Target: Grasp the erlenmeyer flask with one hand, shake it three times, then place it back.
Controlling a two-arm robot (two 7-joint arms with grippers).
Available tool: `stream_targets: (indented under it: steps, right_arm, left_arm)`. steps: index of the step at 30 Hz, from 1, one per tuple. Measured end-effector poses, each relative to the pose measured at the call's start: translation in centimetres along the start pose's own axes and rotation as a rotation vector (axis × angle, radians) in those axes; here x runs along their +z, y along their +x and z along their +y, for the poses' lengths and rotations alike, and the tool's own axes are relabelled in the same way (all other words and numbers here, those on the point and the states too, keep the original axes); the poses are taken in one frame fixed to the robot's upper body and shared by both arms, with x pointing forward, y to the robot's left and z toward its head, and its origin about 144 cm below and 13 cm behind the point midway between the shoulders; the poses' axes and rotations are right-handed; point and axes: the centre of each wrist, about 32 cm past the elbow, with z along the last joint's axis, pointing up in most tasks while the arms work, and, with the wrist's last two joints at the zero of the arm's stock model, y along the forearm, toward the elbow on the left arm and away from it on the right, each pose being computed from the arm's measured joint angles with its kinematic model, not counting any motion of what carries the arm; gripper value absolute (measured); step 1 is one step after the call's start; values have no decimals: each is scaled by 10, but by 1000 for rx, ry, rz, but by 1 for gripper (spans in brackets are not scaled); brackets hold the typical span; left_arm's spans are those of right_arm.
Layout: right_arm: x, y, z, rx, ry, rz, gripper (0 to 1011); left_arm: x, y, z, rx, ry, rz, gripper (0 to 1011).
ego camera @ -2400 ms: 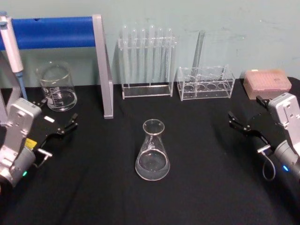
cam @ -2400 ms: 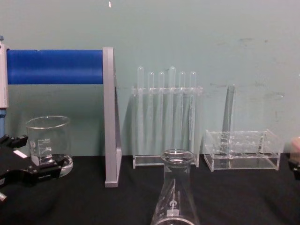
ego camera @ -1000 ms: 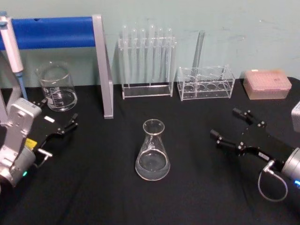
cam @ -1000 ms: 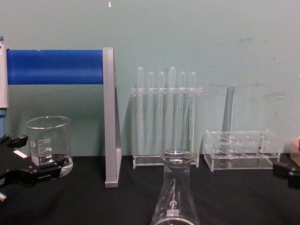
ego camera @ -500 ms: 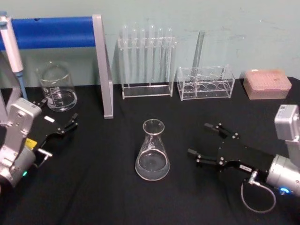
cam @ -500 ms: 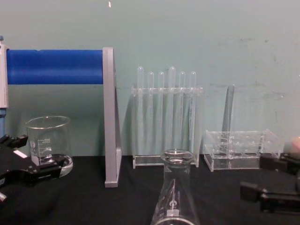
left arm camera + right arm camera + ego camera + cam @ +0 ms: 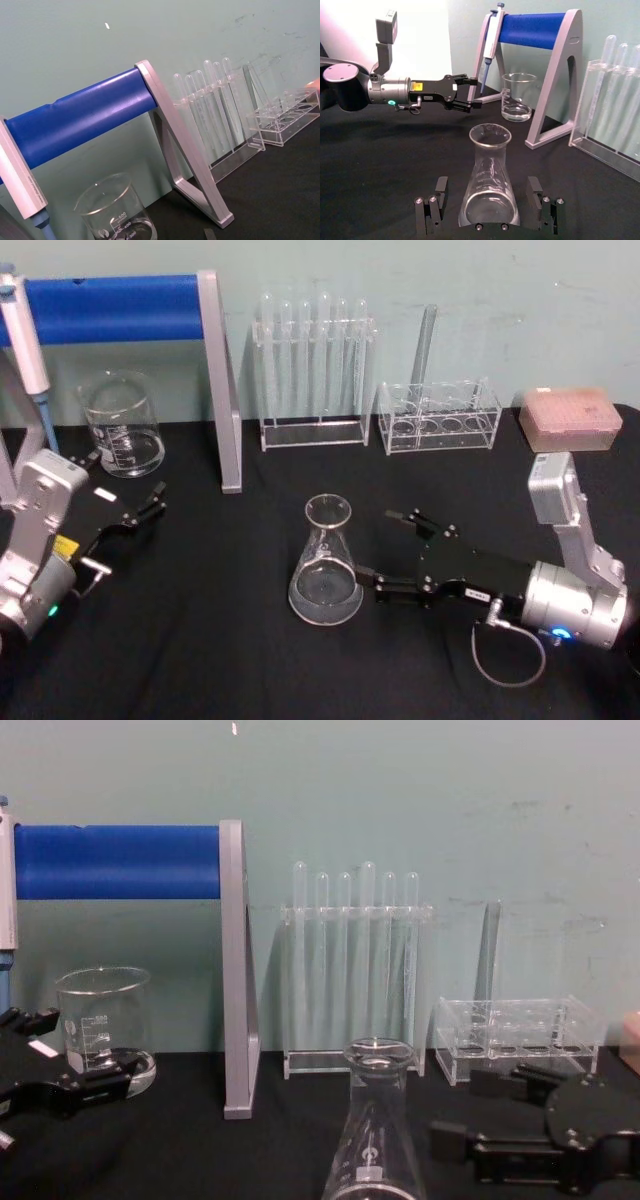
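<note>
Now, with the flask point(image 7: 325, 565) upright just below the head view's centre and the right gripper point(image 7: 376, 546) spread wide at its right flank, ease forward until both fingers point(image 7: 433, 210) straddle the cone, then close softly; the left gripper point(image 7: 150, 506) rests open at far left.

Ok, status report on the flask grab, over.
Right gripper open, jaws just short of the erlenmeyer flask, no grip yet. Flask upright. Left gripper parked open near the beaker. Nothing blocking.

Beaker point(image 7: 122, 427): upright, far left on my table point(image 7: 200, 640).
Blue-barred stand point(image 7: 120, 308): beside it, pipette point(image 7: 24, 340) hanging.
Test tube rack point(image 7: 315, 370): centre back.
Low clear rack point(image 7: 438, 420): right of that, one tube.
Pink box point(image 7: 568, 418): far right.
</note>
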Motion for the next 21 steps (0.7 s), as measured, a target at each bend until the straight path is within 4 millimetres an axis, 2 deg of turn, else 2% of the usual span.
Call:
stream_targets:
  steps: [21]
  right_arm:
    - [-1,15,41,49,-2,2,1000]
  left_arm:
    - [0,0,0,0,0,0,1001]
